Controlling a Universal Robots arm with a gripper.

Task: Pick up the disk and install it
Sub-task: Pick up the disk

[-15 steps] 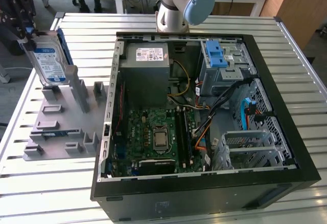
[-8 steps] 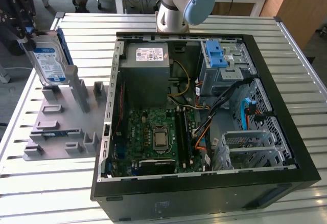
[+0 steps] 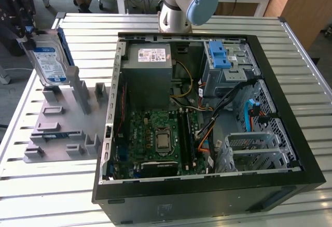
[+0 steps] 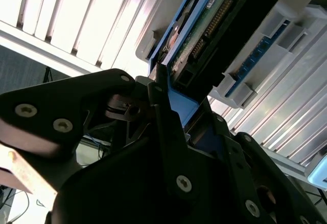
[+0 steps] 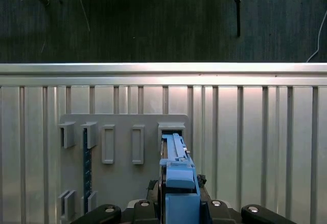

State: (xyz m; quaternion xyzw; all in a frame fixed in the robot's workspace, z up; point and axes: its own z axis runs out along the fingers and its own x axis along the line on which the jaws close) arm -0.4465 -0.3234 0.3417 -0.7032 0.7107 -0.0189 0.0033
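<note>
Gripper [image 3: 27, 36] clamped on the disk [image 3: 48, 61] at its blue carrier edge; disk upright over the grey slotted fixture [image 3: 57, 133], on the exterior view's left of the open PC case [image 3: 207, 196]; contact with fixture unclear

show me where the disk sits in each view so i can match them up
Exterior view: the disk stands upright at the exterior view's far left, above the grey holder plate.
First wrist view: disk edge-on, blue carrier between the jaws, over the plate.
Second wrist view: disk close up, circuit board showing, against the plate's slots.
Shared landmark: the grey holder plate.
</note>
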